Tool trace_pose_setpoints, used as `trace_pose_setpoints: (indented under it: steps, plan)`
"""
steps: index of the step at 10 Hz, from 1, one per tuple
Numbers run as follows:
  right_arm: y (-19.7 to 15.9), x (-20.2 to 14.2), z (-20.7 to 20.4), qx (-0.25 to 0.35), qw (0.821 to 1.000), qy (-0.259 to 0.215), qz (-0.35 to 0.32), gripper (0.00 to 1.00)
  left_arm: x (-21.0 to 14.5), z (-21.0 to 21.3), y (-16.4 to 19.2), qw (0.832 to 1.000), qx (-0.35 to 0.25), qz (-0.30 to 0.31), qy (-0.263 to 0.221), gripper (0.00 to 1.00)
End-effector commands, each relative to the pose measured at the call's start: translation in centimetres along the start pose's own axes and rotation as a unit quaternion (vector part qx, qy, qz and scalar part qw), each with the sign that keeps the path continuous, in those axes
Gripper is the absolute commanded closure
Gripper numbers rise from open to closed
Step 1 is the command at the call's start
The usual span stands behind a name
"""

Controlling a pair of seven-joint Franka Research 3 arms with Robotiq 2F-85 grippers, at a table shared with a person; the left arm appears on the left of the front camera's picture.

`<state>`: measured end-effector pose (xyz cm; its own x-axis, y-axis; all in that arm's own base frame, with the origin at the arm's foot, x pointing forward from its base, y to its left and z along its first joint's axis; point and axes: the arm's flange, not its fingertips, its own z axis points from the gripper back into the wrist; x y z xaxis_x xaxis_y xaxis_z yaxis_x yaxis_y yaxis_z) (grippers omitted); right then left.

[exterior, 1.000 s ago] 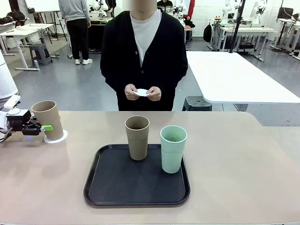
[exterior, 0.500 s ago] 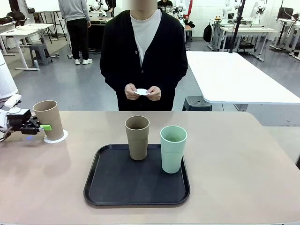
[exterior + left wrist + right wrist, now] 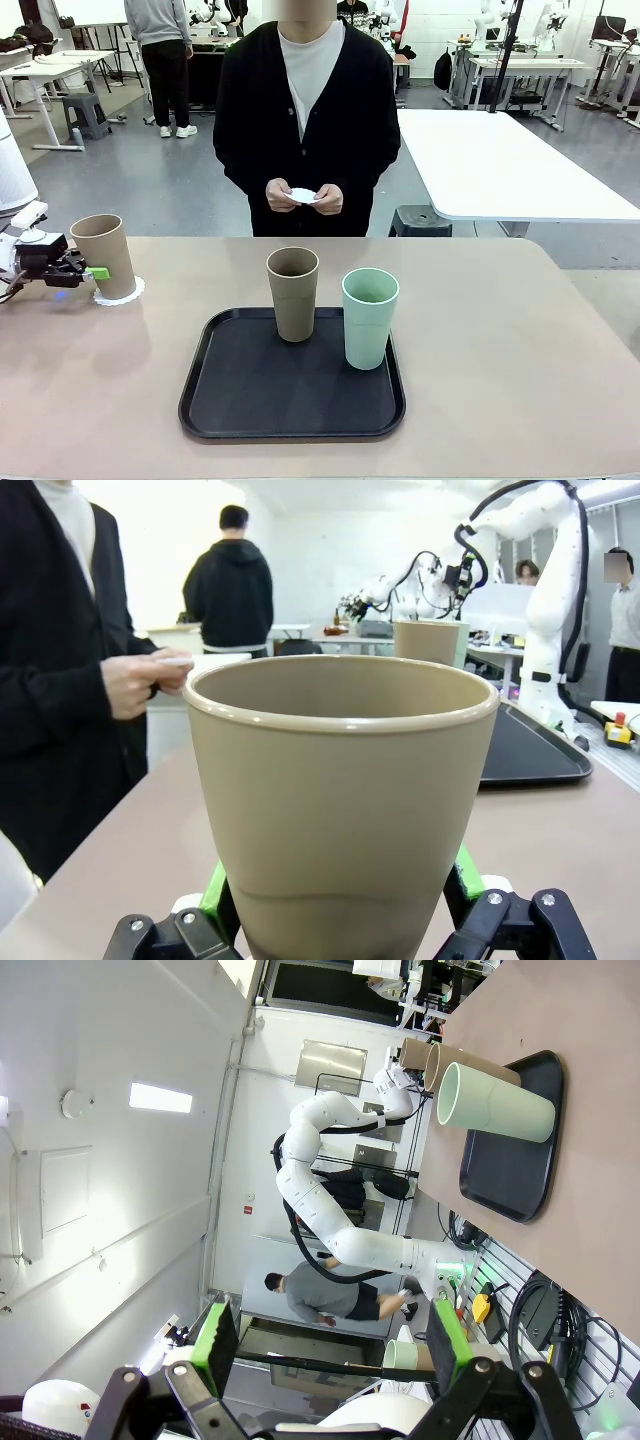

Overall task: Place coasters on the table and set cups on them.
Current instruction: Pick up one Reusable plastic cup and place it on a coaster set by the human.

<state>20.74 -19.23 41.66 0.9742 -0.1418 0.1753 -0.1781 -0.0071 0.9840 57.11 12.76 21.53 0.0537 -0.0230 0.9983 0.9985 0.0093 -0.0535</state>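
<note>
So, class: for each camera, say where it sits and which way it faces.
Front: fixed at the robot's edge of the table, facing the person across it; left gripper at picture left.
Left wrist: on the left arm, looking along its fingers, which flank a tan cup.
Right wrist: rolled sideways, open right gripper in front, viewing the left arm.
Shared: all three show the black tray.

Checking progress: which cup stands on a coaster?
The tan cup within the left pincer; the second tan cup and the mint cup stand on the tray.
</note>
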Motion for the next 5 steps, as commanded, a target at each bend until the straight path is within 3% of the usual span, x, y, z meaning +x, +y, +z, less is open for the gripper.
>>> trace_pose_setpoints:
  steps: [1, 5]
  plan:
    - [0.04, -0.04, 0.09, 0.003, 1.0, -0.001, 0.003, 0.0, 0.22, 0.49, 0.49, 1.0, -0.016, 0.006, 0.027, 0.0]
    - [0.04, -0.04, 0.09, 0.003, 1.0, -0.001, 0.003, 0.0, 0.41, 0.94, 0.11, 0.996, -0.037, -0.004, 0.078, 0.0]
